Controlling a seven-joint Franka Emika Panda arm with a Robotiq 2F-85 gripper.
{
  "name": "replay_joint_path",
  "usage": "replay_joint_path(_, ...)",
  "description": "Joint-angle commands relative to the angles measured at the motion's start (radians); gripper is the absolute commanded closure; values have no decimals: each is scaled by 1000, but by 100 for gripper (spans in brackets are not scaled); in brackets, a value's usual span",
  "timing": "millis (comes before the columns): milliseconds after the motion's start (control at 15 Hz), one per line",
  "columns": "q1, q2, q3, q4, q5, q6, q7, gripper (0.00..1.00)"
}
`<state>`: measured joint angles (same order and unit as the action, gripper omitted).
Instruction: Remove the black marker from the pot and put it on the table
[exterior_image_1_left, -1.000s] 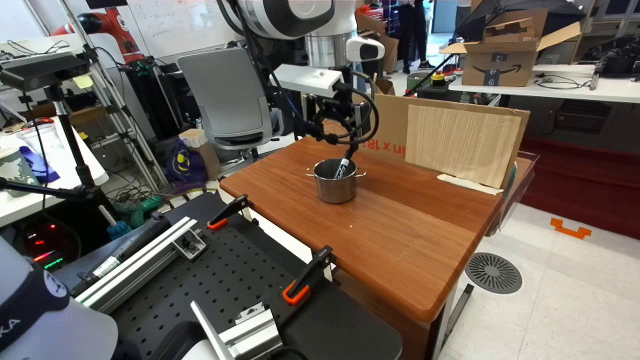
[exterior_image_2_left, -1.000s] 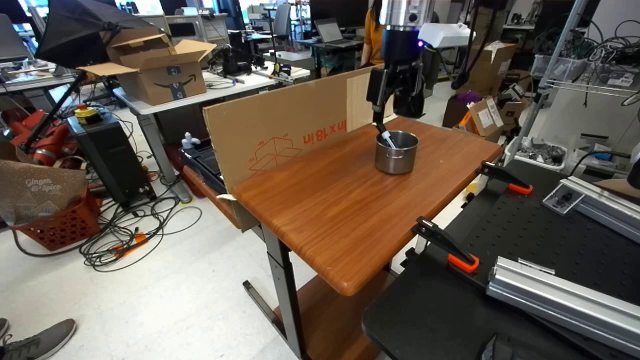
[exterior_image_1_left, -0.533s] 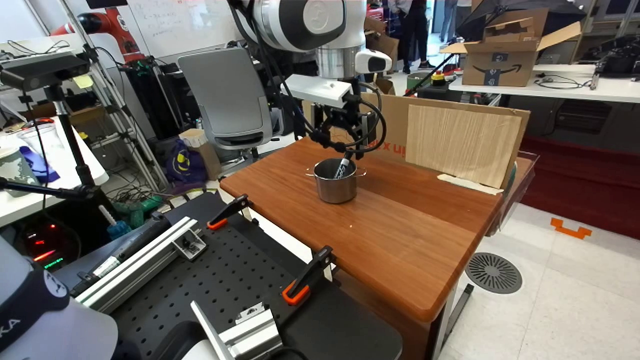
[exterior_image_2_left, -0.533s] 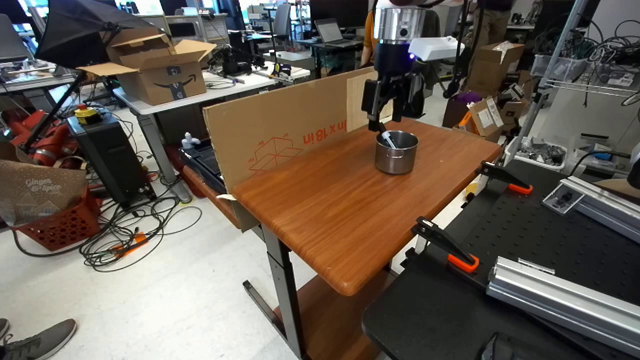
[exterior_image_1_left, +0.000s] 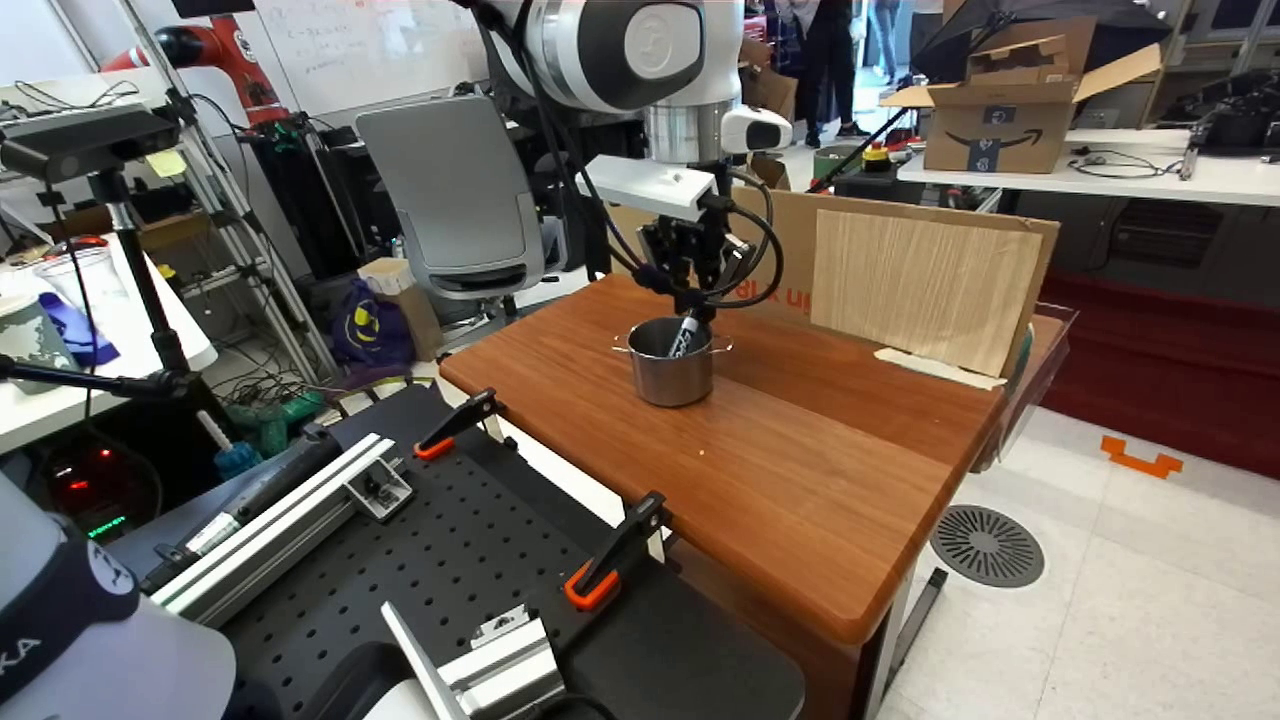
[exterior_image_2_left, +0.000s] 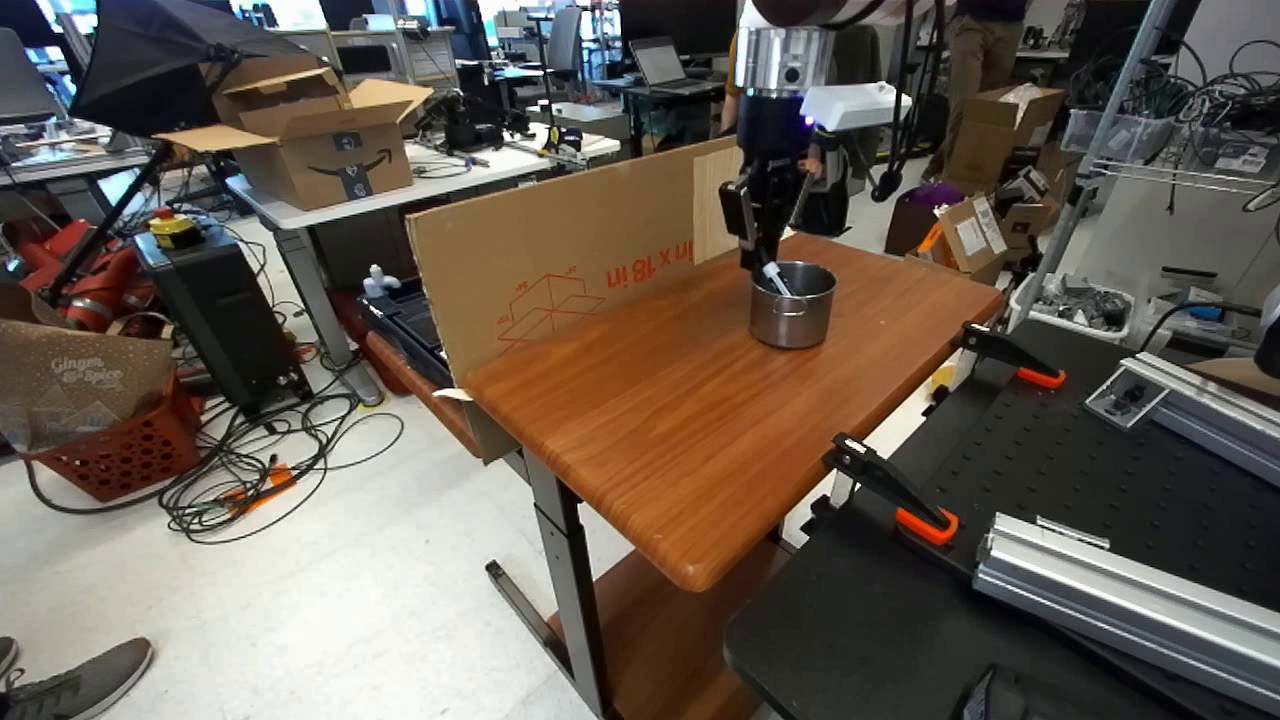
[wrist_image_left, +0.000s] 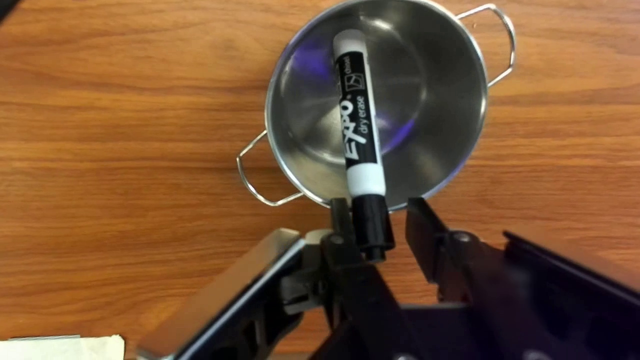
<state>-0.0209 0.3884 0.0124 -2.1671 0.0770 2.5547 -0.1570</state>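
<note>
Your gripper (wrist_image_left: 378, 215): jaws apart, only a little wider than the cap (wrist_image_left: 371, 220) of the black marker (wrist_image_left: 359, 115), and straddling it. One finger (wrist_image_left: 342, 220) sits right beside the cap, touching or not, can't tell; a slim gap shows between cap and the opposite finger. Marker, Expo dry erase, is tilted: cap end between your jaws, label and white end running ahead of them down into the pot (wrist_image_left: 452, 100). In the wrist view the cap overlaps the rim. Pot stands upright on the table (wrist_image_left: 150, 125), just ahead of and below your fingertips, a wire handle (wrist_image_left: 242, 172) to either side of the jaws. In both exterior views you're right at the rim, cap lost against the dark gripper. Cardboard sheet (exterior_image_2_left: 560, 280) rises beyond the jaws in an exterior view; pale scrap (wrist_image_left: 65, 348) lies well apart, behind them, wrist view corner.
</note>
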Motion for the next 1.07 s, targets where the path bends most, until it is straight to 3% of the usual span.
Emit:
replay_joint_path(0, -2, 19, 3, 22, -20, 3, 18, 95)
replay_joint_path(67, -3, 17, 5, 22, -19, 1, 16, 99)
replay_joint_path(600, 0, -33, 2, -15, -31, -17, 16, 95)
replay_joint_path(1000, -8, -171, 1, -93, -28, -44, -1, 95)
